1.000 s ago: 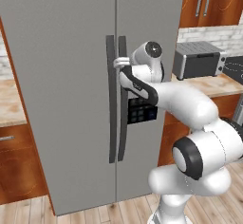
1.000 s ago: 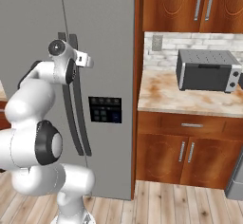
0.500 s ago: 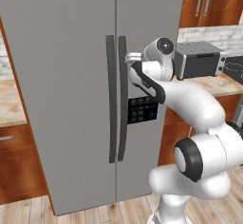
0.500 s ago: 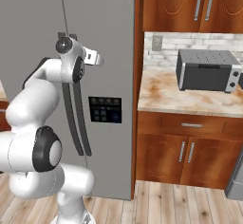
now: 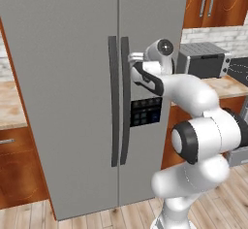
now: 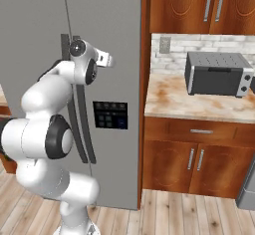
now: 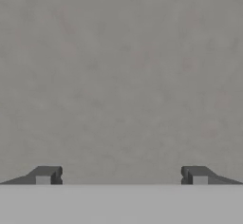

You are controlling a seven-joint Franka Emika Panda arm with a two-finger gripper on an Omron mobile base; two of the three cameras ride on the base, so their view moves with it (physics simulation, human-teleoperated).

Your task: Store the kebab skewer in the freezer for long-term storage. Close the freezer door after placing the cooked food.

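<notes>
The freezer door (image 5: 155, 24) (image 6: 112, 35) is shut, with its dark dispenser panel (image 5: 145, 111) (image 6: 110, 115) halfway up. Its long dark handle (image 5: 125, 102) (image 6: 85, 129) runs beside the other door's handle. My gripper (image 5: 133, 57) (image 6: 106, 59) is at the upper part of the door, just right of the handle top, pointing at the door face. In the hand view the gripper (image 7: 121, 175) is open, its fingertips (image 7: 46, 174) far apart with nothing between them, and plain grey door (image 7: 121, 76) is close ahead. The kebab skewer is out of view.
The wider plain fridge door (image 5: 58, 77) is shut too. A grey toaster oven (image 5: 201, 60) (image 6: 216, 73) stands on the stone counter (image 6: 199, 104) to the right of the fridge. Brown cabinets (image 6: 196, 162) sit below and above it. Wooden floor lies in front.
My hand has swung to the right and a little up, off the handle top and toward the flat door face. The jaws stayed open and the doors stayed shut.
</notes>
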